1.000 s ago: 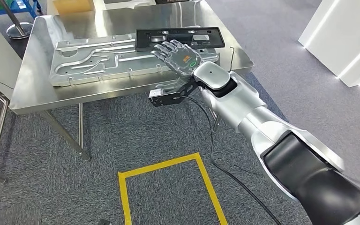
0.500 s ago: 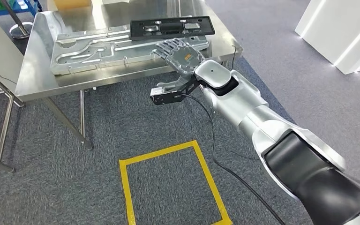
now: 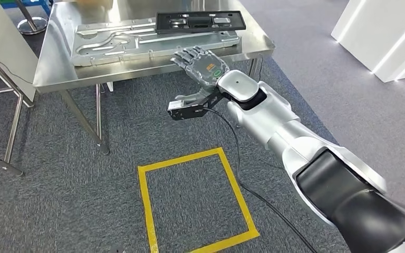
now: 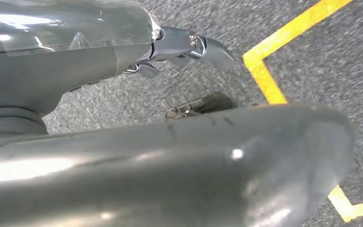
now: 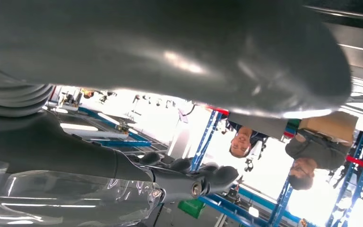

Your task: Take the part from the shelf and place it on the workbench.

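A steel tabletop (image 3: 58, 74) is seen on grey carpet (image 3: 58, 200); the black part (image 3: 200, 22) lies on it; the right hand (image 3: 200, 63) is spread, holding nothing; the left hand is open, holding nothing.

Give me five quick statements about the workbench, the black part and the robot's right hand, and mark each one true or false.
1. The black part lies on the large metal plate on the workbench. True.
2. The right hand grips the black part. False: it holds nothing, its fingers spread, short of the part.
3. A yellow tape rectangle is marked on the carpet in front of the workbench. True.
4. The workbench top is wooden. False: it is shiny bare metal.
5. The yellow tape rectangle lies on top of the workbench. False: it is on the floor.
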`<action>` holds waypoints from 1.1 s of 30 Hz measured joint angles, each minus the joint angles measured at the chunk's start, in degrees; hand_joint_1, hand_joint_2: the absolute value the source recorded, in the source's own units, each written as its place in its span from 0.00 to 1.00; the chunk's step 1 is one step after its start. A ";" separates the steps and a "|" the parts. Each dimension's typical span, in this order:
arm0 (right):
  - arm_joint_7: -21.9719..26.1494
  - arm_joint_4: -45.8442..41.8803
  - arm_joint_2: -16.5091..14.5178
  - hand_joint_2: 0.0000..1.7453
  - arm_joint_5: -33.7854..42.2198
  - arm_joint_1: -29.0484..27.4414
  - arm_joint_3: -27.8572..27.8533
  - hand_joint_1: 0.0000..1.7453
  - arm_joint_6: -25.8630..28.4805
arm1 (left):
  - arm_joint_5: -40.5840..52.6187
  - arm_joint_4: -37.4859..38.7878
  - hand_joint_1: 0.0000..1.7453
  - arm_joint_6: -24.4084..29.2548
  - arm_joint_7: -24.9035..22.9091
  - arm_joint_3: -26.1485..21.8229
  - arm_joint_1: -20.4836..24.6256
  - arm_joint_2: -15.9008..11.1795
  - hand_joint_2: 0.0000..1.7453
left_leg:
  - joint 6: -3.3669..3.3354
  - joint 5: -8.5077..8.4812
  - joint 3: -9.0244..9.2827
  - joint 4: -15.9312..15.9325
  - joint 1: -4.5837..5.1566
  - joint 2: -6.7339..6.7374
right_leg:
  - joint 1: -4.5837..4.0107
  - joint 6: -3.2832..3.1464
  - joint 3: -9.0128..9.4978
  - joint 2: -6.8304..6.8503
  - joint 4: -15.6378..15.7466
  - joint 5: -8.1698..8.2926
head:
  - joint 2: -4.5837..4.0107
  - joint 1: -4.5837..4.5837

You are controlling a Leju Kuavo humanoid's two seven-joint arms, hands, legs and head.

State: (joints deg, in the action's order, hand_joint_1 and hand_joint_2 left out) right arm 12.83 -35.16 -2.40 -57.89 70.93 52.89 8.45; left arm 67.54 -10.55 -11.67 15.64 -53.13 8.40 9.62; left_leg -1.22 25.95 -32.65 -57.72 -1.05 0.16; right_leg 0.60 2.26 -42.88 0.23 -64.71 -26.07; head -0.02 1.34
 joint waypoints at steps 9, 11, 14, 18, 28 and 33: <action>0.07 -0.02 -0.26 0.00 0.28 -0.43 -0.10 0.00 0.36 | -0.07 -0.01 0.00 0.54 0.92 0.15 -0.07 -0.01 0.00 | 1.37 -4.55 -5.39 -0.10 0.18 -0.03 | -0.18 -0.78 11.82 -0.07 5.74 -1.92 | 0.00 0.01; 0.24 -0.07 -0.30 0.00 0.75 -0.84 -0.33 0.00 0.75 | 0.02 -0.01 0.00 0.72 0.99 0.24 -0.07 -0.01 0.00 | 2.10 -5.28 -5.46 0.30 0.18 0.02 | -0.38 -1.40 12.62 -0.09 7.84 -2.46 | 0.00 0.01; 1.08 -0.11 -0.26 0.00 2.44 -2.35 -1.15 0.00 2.06 | 0.01 -0.02 0.00 0.98 1.06 0.27 -0.08 -0.02 0.00 | 0.18 -5.78 -5.34 1.30 0.29 0.02 | -0.32 -1.84 12.43 -0.21 8.75 -1.43 | 0.00 0.01; 2.71 -0.03 -0.07 0.00 4.78 -6.61 -2.92 0.00 5.18 | 0.02 -0.03 0.00 1.27 1.15 0.32 -0.11 -0.03 0.00 | 0.43 -7.07 -5.33 2.06 0.07 0.03 | -0.69 -2.59 11.98 -0.22 8.74 -0.85 | 0.00 0.01; 3.72 0.84 0.61 0.00 6.84 -11.89 -6.28 0.00 5.76 | 0.40 -0.03 0.00 1.61 0.87 1.04 -0.10 -0.05 0.00 | 2.13 -7.70 -5.59 2.47 -0.17 0.03 | -0.91 -2.97 11.33 -0.24 8.45 -0.66 | 0.00 0.01; 4.87 0.92 1.07 0.00 7.82 -12.97 -8.20 0.00 5.87 | 0.27 -0.03 0.00 1.94 0.82 1.32 -0.10 -0.05 0.00 | 2.51 -7.65 -5.75 2.45 -0.19 0.03 | -0.89 -2.97 11.21 -0.22 8.44 -0.68 | 0.00 0.01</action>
State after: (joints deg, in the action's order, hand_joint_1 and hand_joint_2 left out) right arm 17.70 -34.23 -1.34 -50.07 57.96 44.69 14.32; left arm 67.81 -10.58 -9.73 16.46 -51.82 8.31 9.57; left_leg 1.29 18.30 -38.40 -55.27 -1.24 0.20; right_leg -0.29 -0.71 -31.67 0.00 -56.27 -26.75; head -0.02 1.36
